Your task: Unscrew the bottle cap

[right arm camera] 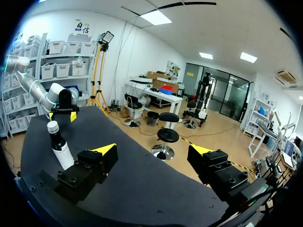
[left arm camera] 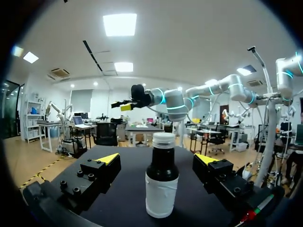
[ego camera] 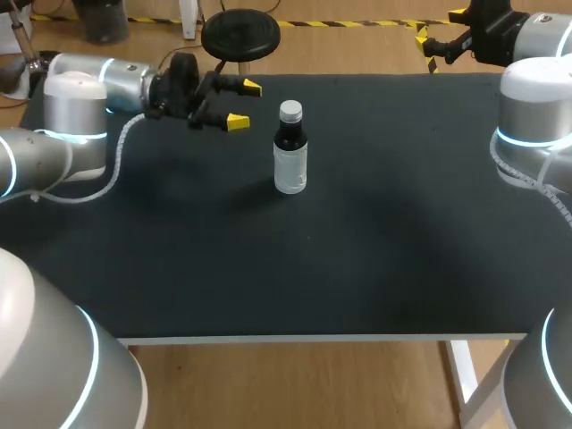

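Standing upright and unsupported on the black table (ego camera: pixel 375 268), towards its far middle, the bottle (ego camera: pixel 290 152) is the main hazard: it is tall for its base, with a dark neck, a pale label round the body and a light cap (ego camera: pixel 290 112) on top. The left gripper (ego camera: pixel 243 105) hangs just to the bottle's left, apart from it, fingers spread wide and holding nothing. In the left wrist view the bottle sits ahead of the gripper, roughly centred on the gap between the yellow tips.

If that gripper goes in off-centre, one finger would probably meet the body first and tip or slide the bottle. A clamp high on the neck could also crowd the cap and leave the other arm little room.

The right gripper (right arm camera: pixel 153 150) is well away at the table's far right corner, also open and empty. It has a long way to go, and over the bottle the two wrists may come close enough to clash.

A weak hold on the smooth label would likely let the whole bottle spin with the cap. How tightly the cap is seated cannot be judged from these views.
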Available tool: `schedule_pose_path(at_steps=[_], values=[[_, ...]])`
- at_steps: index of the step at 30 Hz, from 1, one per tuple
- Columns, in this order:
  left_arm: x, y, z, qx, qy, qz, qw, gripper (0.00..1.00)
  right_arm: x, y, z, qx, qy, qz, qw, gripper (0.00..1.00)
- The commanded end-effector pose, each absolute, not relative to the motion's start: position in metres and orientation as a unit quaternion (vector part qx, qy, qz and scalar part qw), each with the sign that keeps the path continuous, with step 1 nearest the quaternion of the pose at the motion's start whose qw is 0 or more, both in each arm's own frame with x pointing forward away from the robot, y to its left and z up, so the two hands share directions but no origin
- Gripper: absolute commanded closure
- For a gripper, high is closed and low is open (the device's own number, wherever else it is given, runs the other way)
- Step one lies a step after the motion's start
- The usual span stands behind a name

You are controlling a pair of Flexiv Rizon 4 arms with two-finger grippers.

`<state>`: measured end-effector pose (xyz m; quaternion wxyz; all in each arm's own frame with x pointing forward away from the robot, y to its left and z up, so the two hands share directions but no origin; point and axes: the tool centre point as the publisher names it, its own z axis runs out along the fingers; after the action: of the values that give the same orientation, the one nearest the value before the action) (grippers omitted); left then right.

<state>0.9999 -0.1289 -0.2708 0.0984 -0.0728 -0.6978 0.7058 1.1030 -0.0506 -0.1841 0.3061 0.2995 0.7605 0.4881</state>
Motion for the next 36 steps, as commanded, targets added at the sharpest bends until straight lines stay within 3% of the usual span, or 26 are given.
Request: schedule_pose_path(at_steps=[1,36], values=[[1.002,-0.143,-0.278,-0.085,-0.695,0.704,0.116,0.00,1.103,-0.050,-0.184,0.300,0.761,0.488,0.306,0.00],[0.991,-0.195,-0.290,-0.120,-0.684,0.700,0.164,0.00,1.103,-0.050,-0.184,0.300,0.761,0.488,0.306,0.00]])
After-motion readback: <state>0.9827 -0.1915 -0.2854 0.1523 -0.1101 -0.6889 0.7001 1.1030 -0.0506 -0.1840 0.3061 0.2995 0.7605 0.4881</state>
